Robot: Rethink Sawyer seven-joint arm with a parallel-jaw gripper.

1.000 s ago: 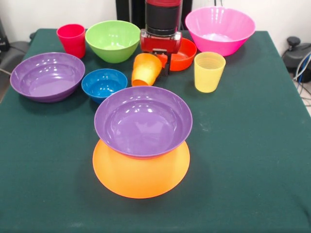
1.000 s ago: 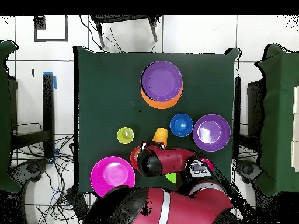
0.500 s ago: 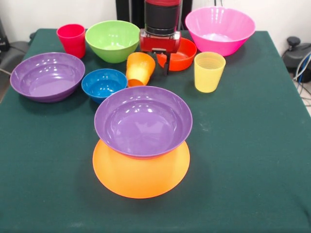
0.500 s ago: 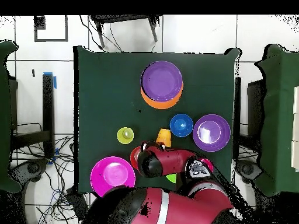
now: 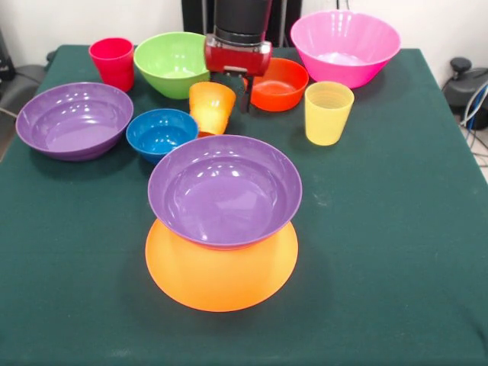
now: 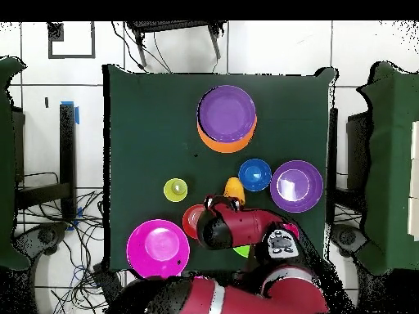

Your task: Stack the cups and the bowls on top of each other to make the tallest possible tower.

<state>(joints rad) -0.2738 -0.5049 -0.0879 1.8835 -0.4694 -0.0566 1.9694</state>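
Note:
A wide purple bowl (image 5: 225, 191) sits on a flat yellow-orange plate (image 5: 221, 278) at the table's middle; this pair also shows in the overhead view (image 6: 227, 113). My gripper (image 5: 232, 99) hangs behind it, open by the orange cup (image 5: 211, 107), which is tilted beside the small blue bowl (image 5: 162, 133). One dark finger (image 5: 245, 95) shows to the cup's right. Around stand the second purple bowl (image 5: 75, 120), the green bowl (image 5: 174, 62), the red-pink cup (image 5: 113, 62), the orange-red bowl (image 5: 280, 82), the pink bowl (image 5: 345, 46) and the yellow cup (image 5: 328, 113).
The green tablecloth (image 5: 396, 229) covers the whole table. In the overhead view the arm (image 6: 245, 225) hides the green bowl and red-pink cup. Cables and chairs lie on the floor around the table.
My gripper has moved left in the front view and risen a little, nudging the orange cup from in front of the orange-red bowl towards the blue bowl. The cup now tilts less.

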